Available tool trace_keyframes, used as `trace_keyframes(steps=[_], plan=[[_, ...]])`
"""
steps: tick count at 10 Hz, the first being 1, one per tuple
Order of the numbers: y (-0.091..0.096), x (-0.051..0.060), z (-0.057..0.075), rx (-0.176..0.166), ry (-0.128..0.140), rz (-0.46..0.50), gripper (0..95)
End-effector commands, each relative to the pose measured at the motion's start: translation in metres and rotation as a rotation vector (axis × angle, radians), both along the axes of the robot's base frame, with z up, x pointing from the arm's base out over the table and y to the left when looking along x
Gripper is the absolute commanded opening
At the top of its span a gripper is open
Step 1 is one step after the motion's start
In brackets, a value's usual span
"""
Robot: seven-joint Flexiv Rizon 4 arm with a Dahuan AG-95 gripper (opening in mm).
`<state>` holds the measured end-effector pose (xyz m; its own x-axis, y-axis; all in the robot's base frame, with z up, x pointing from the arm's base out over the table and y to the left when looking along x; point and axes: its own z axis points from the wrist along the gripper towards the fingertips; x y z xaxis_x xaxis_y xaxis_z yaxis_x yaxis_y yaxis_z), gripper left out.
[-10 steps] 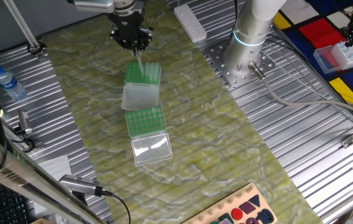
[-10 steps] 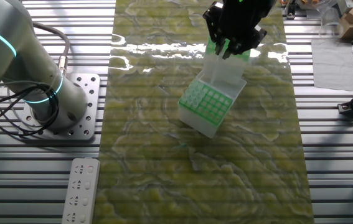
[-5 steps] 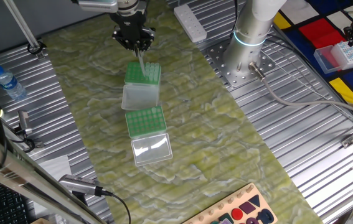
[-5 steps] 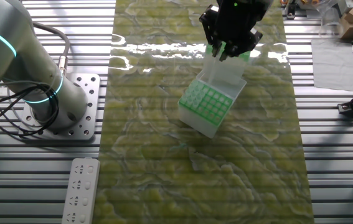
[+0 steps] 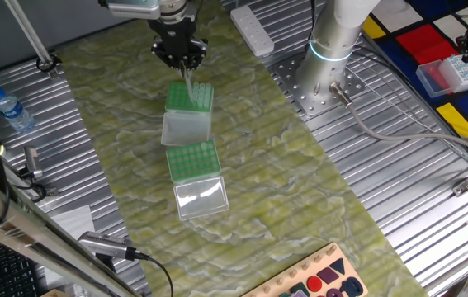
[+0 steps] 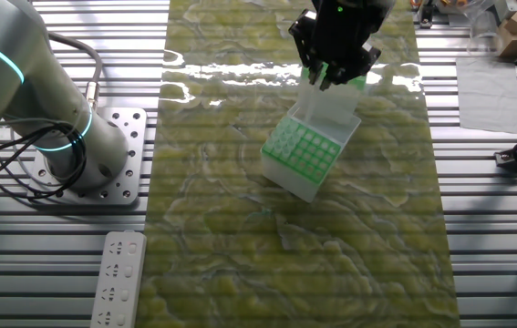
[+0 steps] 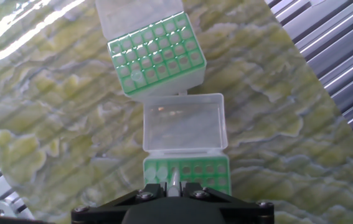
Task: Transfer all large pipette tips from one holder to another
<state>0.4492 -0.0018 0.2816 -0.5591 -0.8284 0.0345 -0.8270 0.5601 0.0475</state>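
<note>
Below my pincer [image 5: 185, 64], seen from one fixed view, a large pipette tip [image 5: 187, 81] hangs clamped between my fingers, its point reaching down to the green top of the near holder [image 5: 189, 97], the box straight beneath me. That box's clear lid [image 5: 186, 128] lies open on the side away from my arm's base [image 5: 330, 41], and beyond it, farther from me along the green cloth [image 5: 110, 124], stands the far holder [image 5: 193, 160] with its own open lid [image 5: 200, 198]; a water bottle [image 5: 11, 110] lies well off to one side on the metal table [image 5: 399, 165]. From the other fixed view, my pincer [image 6: 324, 75] is closed on the whitish tip [image 6: 314, 84] directly above the near holder [image 6: 356, 84], whose lid [image 6: 326, 111] tilts toward the far holder [image 6: 300, 152], just beside it; a white power strip [image 6: 117, 278] lies well apart, near my arm's base [image 6: 35, 100]. Along my fingers, the hand view shows the tip [image 7: 173, 182] gripped between my pads, pointing down over the green grid of the near holder [image 7: 210, 172] with several whitish tips in its wells, then its clear lid [image 7: 184, 124], then the far holder [image 7: 156, 55] ahead, where I can make out one tip in a well near its corner.
</note>
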Motion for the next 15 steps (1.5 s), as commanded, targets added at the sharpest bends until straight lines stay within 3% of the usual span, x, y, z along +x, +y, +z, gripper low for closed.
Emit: trace_keyframes(steps=[1,8,9,15], plan=[[0.001,0.000,-0.001,0.001,-0.004,0.001,0.0],[0.000,-0.001,-0.007,0.006,-0.040,0.059,0.0],[0.000,0.000,-0.008,0.006,-0.044,0.065,19.0],[0.002,0.001,-0.011,0.013,-0.055,0.037,19.0]])
